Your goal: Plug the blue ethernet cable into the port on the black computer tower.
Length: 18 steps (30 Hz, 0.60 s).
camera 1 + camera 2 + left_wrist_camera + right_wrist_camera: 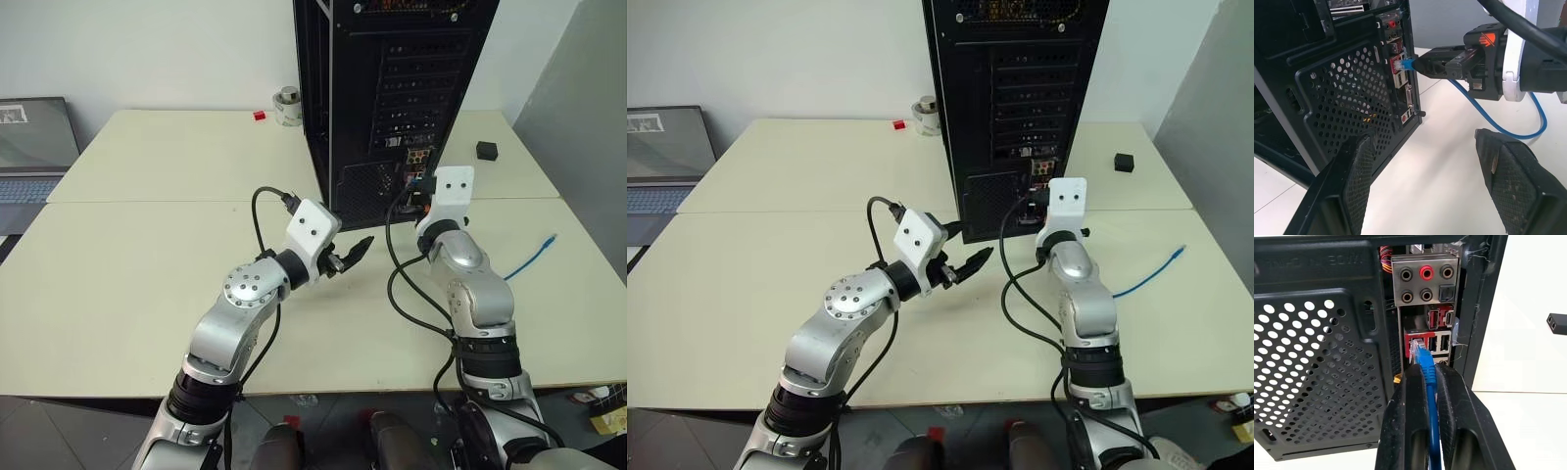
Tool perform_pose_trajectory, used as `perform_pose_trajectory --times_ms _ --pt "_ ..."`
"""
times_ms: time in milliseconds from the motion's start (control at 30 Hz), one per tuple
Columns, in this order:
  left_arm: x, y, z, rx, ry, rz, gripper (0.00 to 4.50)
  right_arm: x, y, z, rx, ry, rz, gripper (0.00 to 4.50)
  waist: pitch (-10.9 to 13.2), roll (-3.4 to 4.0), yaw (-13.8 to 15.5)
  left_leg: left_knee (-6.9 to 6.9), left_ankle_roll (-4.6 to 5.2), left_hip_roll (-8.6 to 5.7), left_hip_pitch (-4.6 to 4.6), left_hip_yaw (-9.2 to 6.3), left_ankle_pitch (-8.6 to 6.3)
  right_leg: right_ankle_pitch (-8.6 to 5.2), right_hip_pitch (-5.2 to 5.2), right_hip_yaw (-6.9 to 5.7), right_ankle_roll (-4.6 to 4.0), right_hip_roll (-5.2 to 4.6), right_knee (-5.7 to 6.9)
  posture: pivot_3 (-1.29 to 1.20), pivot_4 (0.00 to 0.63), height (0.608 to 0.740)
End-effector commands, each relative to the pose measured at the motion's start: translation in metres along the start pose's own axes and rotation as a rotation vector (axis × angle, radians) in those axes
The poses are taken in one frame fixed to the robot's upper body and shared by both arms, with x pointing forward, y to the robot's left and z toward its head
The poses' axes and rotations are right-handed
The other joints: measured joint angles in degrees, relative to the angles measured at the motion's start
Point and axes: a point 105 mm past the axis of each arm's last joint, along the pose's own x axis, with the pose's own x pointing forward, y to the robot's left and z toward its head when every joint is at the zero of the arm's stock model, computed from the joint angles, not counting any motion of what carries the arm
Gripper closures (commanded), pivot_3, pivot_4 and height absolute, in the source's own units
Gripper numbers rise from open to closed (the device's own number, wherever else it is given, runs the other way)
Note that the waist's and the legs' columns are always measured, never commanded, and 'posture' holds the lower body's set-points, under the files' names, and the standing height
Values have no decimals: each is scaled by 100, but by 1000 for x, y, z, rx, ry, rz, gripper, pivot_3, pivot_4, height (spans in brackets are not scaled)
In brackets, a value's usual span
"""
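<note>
The black computer tower [392, 88] stands upright at the middle back of the table with its rear panel facing me. My right gripper [1426, 372] is shut on the blue ethernet cable [1426, 363] just behind its clear plug [1417, 350]. The plug's tip sits at the red-framed port [1422, 339] below the audio jacks; how deep it sits I cannot tell. The rest of the cable trails off over the table to the right [534, 257]. My left gripper [353, 252] hangs open and empty in front of the tower's mesh vent [1342, 98], left of the right gripper [1440, 66].
A grey laptop [34, 147] lies at the far left. A small metal roll [287, 106] and a red piece [260, 116] sit behind the tower's left side. A little black box [487, 150] sits at the back right. Black arm cables [407, 294] loop between my arms.
</note>
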Motion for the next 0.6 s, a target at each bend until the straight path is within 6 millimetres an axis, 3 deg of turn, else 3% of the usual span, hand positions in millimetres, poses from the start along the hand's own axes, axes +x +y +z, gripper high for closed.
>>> perform_pose_trajectory --times_ms 33,600 --pt "0 0 12 33 -44 5 1126 1 -2 22 -17 -83 -8 4500 0 0 0 0 0 0 0 0 0 0 0 0 0 0 0 0 150 740" --pt "0 0 12 35 -45 6 1126 11 8 27 -36 -97 -6 4500 0 0 -16 0 0 0 1 1 0 0 0 2 0 0 0 0 150 740"
